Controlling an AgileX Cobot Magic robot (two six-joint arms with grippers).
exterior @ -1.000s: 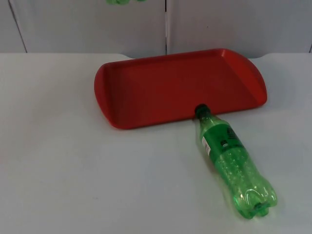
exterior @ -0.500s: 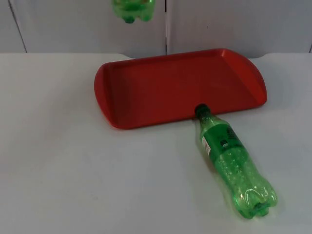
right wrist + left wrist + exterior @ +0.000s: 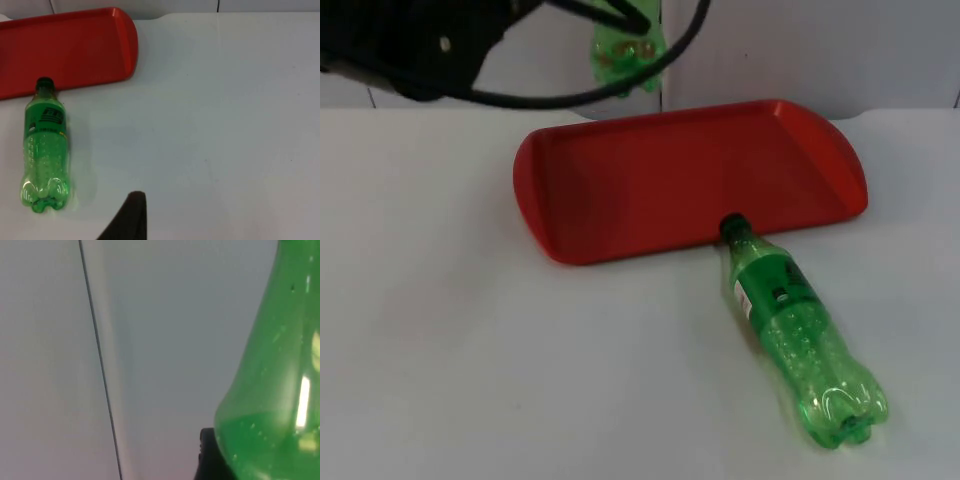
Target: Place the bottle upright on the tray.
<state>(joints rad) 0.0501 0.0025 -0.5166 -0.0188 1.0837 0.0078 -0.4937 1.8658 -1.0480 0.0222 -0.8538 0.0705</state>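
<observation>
A green bottle (image 3: 803, 340) lies on its side on the near right of the white table (image 3: 450, 350), cap touching the red tray's (image 3: 620, 190) near rim. Beyond the tray's far edge, the left end effector (image 3: 620, 20) carries a second green bottle (image 3: 628, 52) aloft, clenched around it, probably for upright placement. The right end effector (image 3: 131, 220) waits, parted.

Glossy translucent plastic bottle (image 3: 807, 343) (green); red tray (image 3: 620, 190) looks smooth, perhaps plastic.

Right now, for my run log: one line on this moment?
left tool: holds green bottle above red tray | second bottle: lying on table, cap at tray rim | right arm: waiting
</observation>
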